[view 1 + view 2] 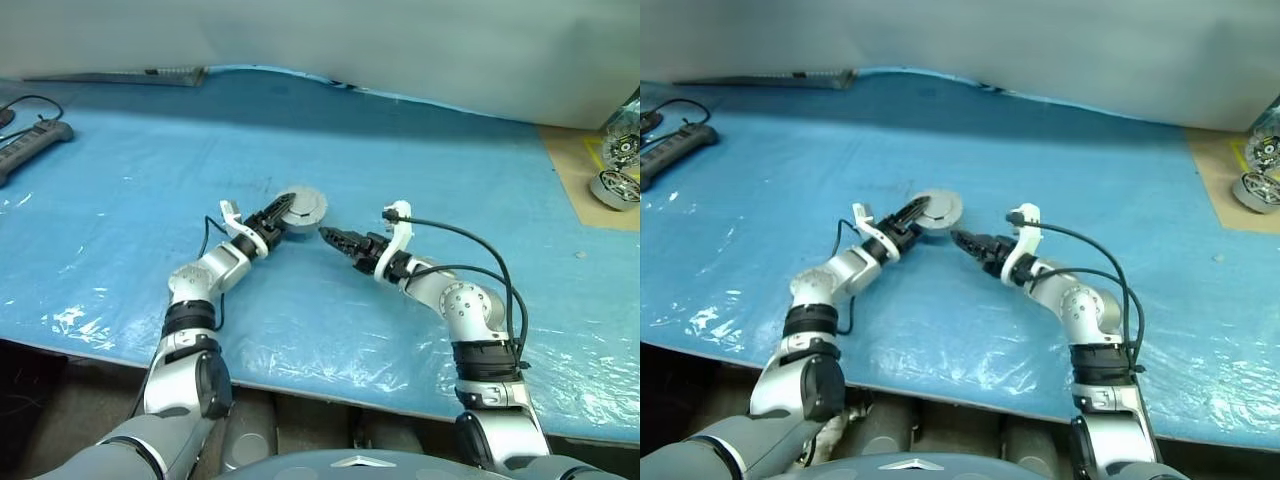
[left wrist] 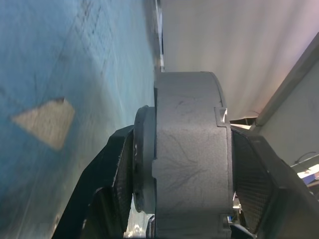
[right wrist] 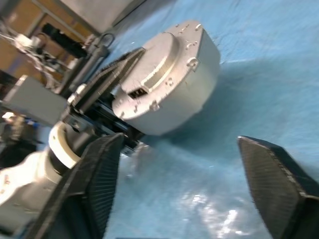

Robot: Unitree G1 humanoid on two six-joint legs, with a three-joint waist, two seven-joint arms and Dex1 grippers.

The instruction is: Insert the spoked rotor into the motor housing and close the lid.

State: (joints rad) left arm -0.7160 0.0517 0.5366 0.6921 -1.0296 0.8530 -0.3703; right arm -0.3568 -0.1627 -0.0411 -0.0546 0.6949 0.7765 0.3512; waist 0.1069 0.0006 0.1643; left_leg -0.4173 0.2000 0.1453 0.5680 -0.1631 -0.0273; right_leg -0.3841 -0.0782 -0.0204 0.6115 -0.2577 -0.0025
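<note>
The motor housing (image 3: pixel 167 79) is clamped between the left end effector (image 1: pixel 283 211) fingers near the bench (image 1: pixel 120 180) middle; the right end effector (image 1: pixel 330 236) is spread wide, empty, just beside

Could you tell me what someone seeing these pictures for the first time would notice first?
Most striking is the closed grey motor housing, gripped by the left hand above the middle of the blue sheet. Just beside it, the right hand stands open and empty, its fingers pointing at the housing. Far off by the table's right edge, more silver motor parts rest on a tan board.
</note>
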